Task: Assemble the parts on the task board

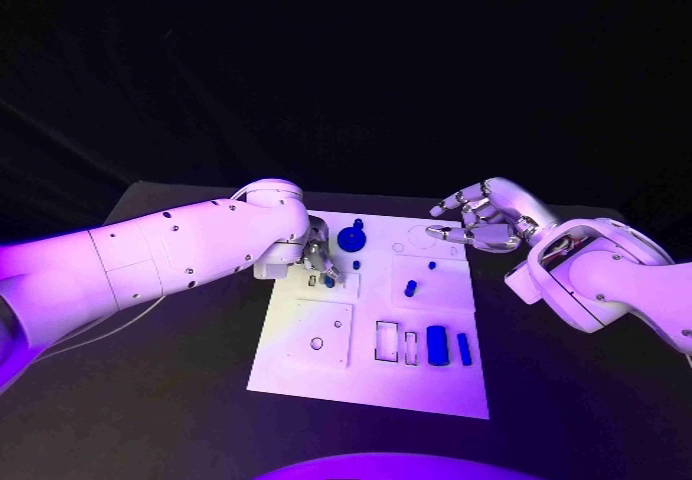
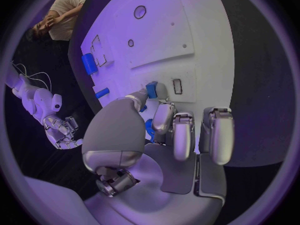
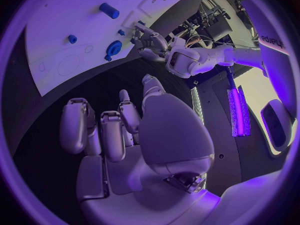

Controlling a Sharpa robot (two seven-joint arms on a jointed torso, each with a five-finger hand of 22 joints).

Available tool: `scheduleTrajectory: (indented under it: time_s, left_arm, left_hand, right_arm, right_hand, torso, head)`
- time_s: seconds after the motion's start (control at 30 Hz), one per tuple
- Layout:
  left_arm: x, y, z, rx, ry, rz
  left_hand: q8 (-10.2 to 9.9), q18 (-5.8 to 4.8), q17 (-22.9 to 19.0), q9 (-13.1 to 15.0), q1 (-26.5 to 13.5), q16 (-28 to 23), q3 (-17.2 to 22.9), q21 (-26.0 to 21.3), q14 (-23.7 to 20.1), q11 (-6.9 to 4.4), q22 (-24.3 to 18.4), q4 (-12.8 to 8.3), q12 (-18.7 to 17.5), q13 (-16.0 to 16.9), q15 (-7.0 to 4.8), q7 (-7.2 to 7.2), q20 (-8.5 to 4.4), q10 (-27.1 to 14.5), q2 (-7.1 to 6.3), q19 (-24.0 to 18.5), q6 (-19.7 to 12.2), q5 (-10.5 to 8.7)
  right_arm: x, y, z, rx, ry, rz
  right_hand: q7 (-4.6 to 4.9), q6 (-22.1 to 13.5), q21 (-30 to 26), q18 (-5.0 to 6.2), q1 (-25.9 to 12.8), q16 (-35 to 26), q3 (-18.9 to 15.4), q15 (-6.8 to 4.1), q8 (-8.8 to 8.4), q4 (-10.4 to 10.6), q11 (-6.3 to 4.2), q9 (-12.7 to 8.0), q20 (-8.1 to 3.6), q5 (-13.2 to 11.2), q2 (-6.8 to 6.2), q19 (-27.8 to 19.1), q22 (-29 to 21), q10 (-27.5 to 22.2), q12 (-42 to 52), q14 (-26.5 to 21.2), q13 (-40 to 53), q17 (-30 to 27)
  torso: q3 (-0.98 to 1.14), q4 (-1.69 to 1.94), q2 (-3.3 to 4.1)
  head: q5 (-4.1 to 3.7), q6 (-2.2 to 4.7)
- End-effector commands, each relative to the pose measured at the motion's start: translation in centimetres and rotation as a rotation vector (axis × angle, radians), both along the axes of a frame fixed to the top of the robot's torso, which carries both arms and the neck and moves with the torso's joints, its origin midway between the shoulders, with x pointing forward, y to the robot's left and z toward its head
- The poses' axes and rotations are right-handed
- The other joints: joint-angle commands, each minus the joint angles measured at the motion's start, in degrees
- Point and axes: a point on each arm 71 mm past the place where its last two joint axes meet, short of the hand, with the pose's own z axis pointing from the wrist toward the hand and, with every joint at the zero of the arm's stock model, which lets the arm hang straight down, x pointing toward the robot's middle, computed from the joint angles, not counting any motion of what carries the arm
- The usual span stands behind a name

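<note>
One blue part (image 2: 151, 89) between left hand (image 2: 164, 130) fingers (image 2: 164, 118); "edPLA" lettering (image 3: 272, 37)

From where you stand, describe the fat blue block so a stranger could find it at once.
Start at the white task board in the middle of the table. Near its front right stand outlined slots with two upright blue parts. The fat blue block is the wider, darker one; its neighbour, the thin blue bar, is slimmer.

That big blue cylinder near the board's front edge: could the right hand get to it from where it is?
Probably yes. The right hand hovers open beyond the board's far corner, and nothing stands between it and the cylinder.
</note>
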Motion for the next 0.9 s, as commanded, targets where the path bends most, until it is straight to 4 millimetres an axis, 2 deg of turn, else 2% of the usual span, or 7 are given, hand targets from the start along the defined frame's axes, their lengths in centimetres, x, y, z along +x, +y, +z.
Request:
scheduleTrajectory:
  time_s: [0.03, 0.47, 0.6, 0.73, 0.9]
  left_arm:
    - [-0.13, 0.26, -0.16, 0.046, 0.013, 0.024]
    - [-0.13, 0.26, -0.07, 0.040, 0.001, 0.029]
    - [-0.19, 0.27, 0.01, 0.033, -0.004, 0.031]
    - [-0.26, 0.29, 0.19, 0.021, -0.014, 0.037]
    - [-0.37, 0.34, 0.45, 0.002, -0.027, 0.045]
  left_hand:
    - [-0.4, -0.99, 15.1, 0.1, -0.7, 0.4, -0.9, 0.2, 6.0, -0.12, 12.1, -0.1, 0.4, 0.1, -0.31, 0.06, -0.32, 0.5, -0.11, 3.4, 0.5, 0.18]
    - [-0.2, -1.02, 15.1, 0.5, -1.5, 0.4, -3.1, 0.3, 6.0, -0.26, 12.3, 0.0, 0.7, 0.3, -0.42, -0.12, -0.39, 0.6, -0.02, 3.6, 0.9, 0.19]
    - [-0.2, -1.00, 15.1, 0.8, -2.2, 0.4, -5.1, 0.2, 6.0, -0.29, 12.2, 0.0, 0.6, 0.2, -0.47, -0.15, -0.45, 0.5, -0.33, 3.5, 0.8, 0.19]
    - [-0.3, -1.00, 15.1, 0.9, -2.7, 0.4, -6.6, 0.2, 6.0, -0.31, 12.2, 0.1, 0.6, 0.2, -0.49, -0.18, -0.49, 0.5, -0.16, 3.5, 0.8, 0.20]
    - [-0.4, -0.98, 15.1, 1.1, -3.2, 0.4, -8.4, 0.2, 6.0, -0.32, 12.1, 0.1, 0.5, 0.0, -0.50, -0.18, -0.53, 0.4, -0.02, 3.4, 0.7, 0.20]
  right_arm:
    - [-0.09, 0.12, -0.03, -0.009, -0.002, 0.013]
    - [-0.09, 0.13, -0.03, -0.009, -0.002, 0.013]
    - [-0.09, 0.12, -0.03, -0.009, -0.003, 0.013]
    - [-0.09, 0.11, -0.03, -0.009, -0.003, 0.013]
    - [-0.06, 0.07, -0.03, -0.009, -0.003, 0.012]
  right_hand:
    - [-0.19, 0.2, -0.3, 0.94, -0.5, -0.3, -0.3, -0.43, 0.37, 0.0, -0.47, -0.1, -0.37, -0.2, -0.09, 0.1, 4.6, 0.0, -0.1, 3.8, -0.1, 6.0]
    - [-0.18, 0.1, -0.4, 0.94, -0.6, -0.3, -0.4, -0.43, 0.38, 0.1, -0.47, -0.1, -0.37, -0.2, -0.09, 0.1, 4.5, -0.1, -0.2, 3.8, -0.1, 6.0]
    - [-0.18, 0.1, -0.4, 0.94, -0.6, -0.3, -0.4, -0.43, 0.38, 0.1, -0.47, -0.1, -0.37, -0.2, -0.09, 0.1, 4.5, -0.1, -0.2, 3.8, -0.1, 6.0]
    - [-0.18, 0.1, -0.4, 0.94, -0.6, -0.3, -0.4, -0.43, 0.38, 0.1, -0.47, -0.1, -0.37, -0.2, -0.09, 0.1, 4.5, -0.1, -0.2, 3.8, -0.1, 6.0]
    - [-0.18, 0.1, -0.4, 0.94, -0.6, -0.3, -0.4, -0.43, 0.38, 0.1, -0.47, -0.1, -0.37, -0.2, -0.09, 0.1, 4.5, -0.1, -0.2, 3.8, -0.1, 6.0]
  torso:
    - [-0.01, 0.02, -0.01]
    - [-0.02, 0.06, 0.01]
    - [-0.01, 0.03, 0.00]
    - [0.03, 0.03, -0.05]
    - [-0.01, 0.03, -0.06]
  head:
    - [-0.01, -0.01]
    - [-0.02, 0.00]
    - [0.00, 0.00]
    - [0.07, 0.15]
    - [0.06, 0.27]
